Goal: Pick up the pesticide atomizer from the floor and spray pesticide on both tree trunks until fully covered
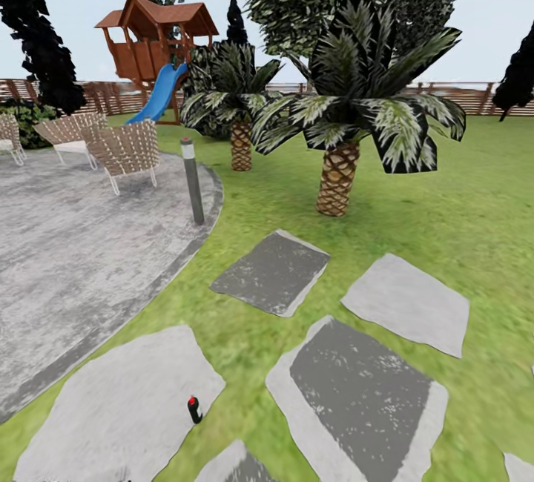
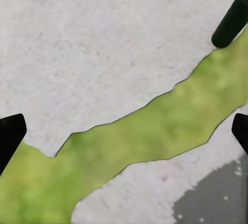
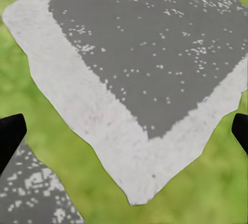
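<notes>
Black left end effector (image 2: 124, 131) and right end effector (image 3: 124, 131) gape wide, holding nothing.

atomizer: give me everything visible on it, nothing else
The pesticide atomizer is a small dark bottle with a red top, standing about upright near the right edge of a pale grey stepping stone, close to the grass strip. The left wrist view shows its dark cylindrical body on the same pale stone beside the grass. Nothing grips or touches it apart from the stone.

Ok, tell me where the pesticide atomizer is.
The pesticide atomizer stands upright on a pale stepping stone, low and left of centre in the head view, near the stone's grass edge.
</notes>
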`<state>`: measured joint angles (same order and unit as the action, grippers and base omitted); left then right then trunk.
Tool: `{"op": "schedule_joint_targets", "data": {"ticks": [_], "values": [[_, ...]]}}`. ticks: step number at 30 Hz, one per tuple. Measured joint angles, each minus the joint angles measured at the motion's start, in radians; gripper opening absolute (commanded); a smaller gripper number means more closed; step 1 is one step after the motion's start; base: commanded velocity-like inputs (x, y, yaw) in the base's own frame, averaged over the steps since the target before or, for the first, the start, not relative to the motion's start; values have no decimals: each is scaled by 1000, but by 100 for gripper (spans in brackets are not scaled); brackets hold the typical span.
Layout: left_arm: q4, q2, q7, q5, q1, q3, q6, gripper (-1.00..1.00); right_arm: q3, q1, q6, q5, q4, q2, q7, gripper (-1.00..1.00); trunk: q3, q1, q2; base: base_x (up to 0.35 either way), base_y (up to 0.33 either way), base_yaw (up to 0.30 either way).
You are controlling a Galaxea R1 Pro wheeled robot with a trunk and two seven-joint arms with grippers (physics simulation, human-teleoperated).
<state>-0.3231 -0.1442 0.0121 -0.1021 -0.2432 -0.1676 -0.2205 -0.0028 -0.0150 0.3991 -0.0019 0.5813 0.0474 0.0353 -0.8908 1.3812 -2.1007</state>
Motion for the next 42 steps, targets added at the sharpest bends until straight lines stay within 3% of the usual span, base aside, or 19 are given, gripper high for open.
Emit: {"op": "schedule_joint_targets", "data": {"ticks": [10,14,15,16,17,20,24,31,42], "values": [[-10,4,0,-2,0,-5,2,100,0,0,0,2,1,1,-1,100,-4,1,0,-5,-170,101],[-20,2,-1,1,-7,1,9,100,2,-3,-1,3,44,1,-2,100,-4,0,0,-18,-23,2],[-77,-16,-2,8,-42,4,59,100,3,-30,-16,5,145,1,-1,100,-4,0,0,0,0,0],[-94,-22,-2,17,-155,7,126,100,3,-167,-56,6,200,1,-1,100,-4,0,0,0,0,0],[-97,-23,-2,23,-207,7,162,100,3,-257,-90,6,201,1,-1,100,-4,0,0,0,0,0],[-100,-22,-6,46,-249,9,221,100,3,-322,-193,5,194,1,0,100,-4,0,0,0,0,0],[-100,-13,-8,65,-281,12,236,100,5,-375,-245,2,192,2,-6,100,-4,0,0,0,0,0],[-100,-17,-11,66,-280,15,222,100,6,-381,-250,5,173,10,-12,100,-4,0,0,97,-36,0],[-99,-17,-11,65,-281,9,219,100,5,-380,-250,6,150,11,-11,100,-4,0,0,128,-246,0]]}}
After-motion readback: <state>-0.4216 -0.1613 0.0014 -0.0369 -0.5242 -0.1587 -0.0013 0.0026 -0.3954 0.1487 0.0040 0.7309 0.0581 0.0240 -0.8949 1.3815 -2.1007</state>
